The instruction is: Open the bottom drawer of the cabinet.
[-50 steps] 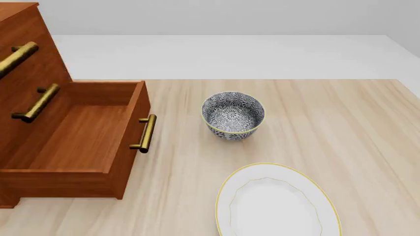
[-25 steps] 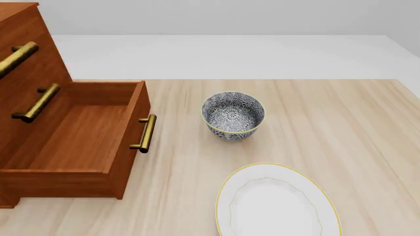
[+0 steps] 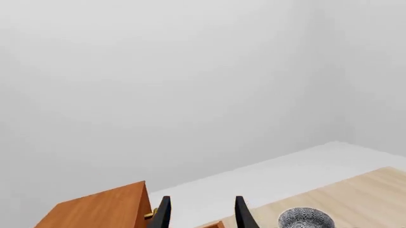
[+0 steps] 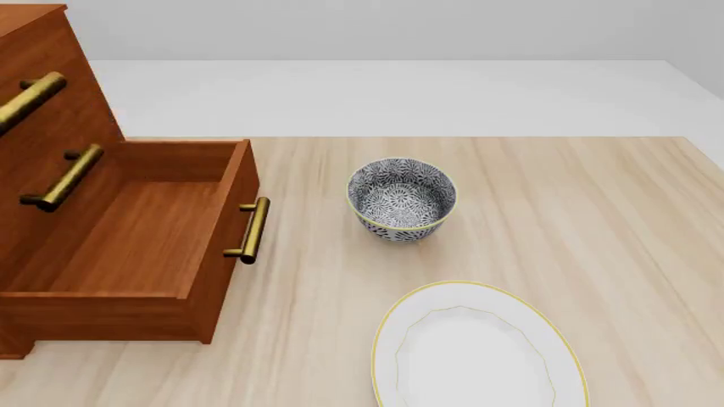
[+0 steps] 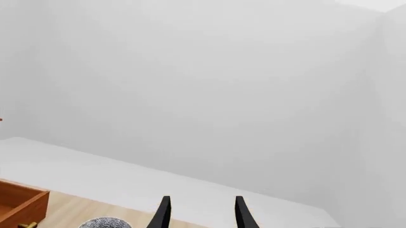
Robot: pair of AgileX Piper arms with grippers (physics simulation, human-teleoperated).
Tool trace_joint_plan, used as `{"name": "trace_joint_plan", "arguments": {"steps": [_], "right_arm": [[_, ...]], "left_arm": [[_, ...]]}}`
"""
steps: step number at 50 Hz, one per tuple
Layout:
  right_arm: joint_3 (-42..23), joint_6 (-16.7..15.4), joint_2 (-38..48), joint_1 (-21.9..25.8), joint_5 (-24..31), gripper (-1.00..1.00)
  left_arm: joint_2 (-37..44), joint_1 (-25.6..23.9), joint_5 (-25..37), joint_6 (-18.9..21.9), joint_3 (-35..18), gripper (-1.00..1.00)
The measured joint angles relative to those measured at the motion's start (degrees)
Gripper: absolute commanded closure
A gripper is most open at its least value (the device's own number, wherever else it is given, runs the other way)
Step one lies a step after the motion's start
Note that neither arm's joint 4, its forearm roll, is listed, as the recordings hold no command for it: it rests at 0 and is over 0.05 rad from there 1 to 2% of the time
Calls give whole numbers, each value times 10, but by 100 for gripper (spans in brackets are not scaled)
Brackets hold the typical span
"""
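Front view shows the counter point(image 4: 543, 195) with the cabinet point(image 4: 46, 93) at its left edge, and the drawer point(image 4: 136, 229) pulled well out of the cabinet's base, its plain wood inside open to view and nothing seen lying in it. Its brass handle point(image 4: 251, 231) stands upright on the drawer front, free of any tool. Two upper drawers sit shut above it, their handles point(image 4: 63, 178) angled across the cabinet face. By the look of it the opening is done or all but done; what remains, I judge, is only to keep clear of the drawer and leave it as it stands.

A plate point(image 4: 481, 352) lies near the front edge of the counter, and a patterned bowl point(image 4: 402, 199) stands between it and the far edge, just beside the drawer's handle but apart from it. Neither arm appears in this view.

Each wrist camera looks up and out at the wall. The left tool point(image 3: 201, 216) has its fingers spread with nothing between them; the right tool point(image 5: 201, 213) is likewise parted and empty. If a further pull were wanted, the tool should come at the handle level, close across the bar, and draw straight along the drawer's run, minding the bowl.
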Motion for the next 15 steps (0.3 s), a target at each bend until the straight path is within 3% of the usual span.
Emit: {"name": "trace_joint_plan", "arguments": {"steps": [15], "right_arm": [[-77,11,0,-8,65,-100]], "left_arm": [[-1,0,71,37,-65,-100]]}}
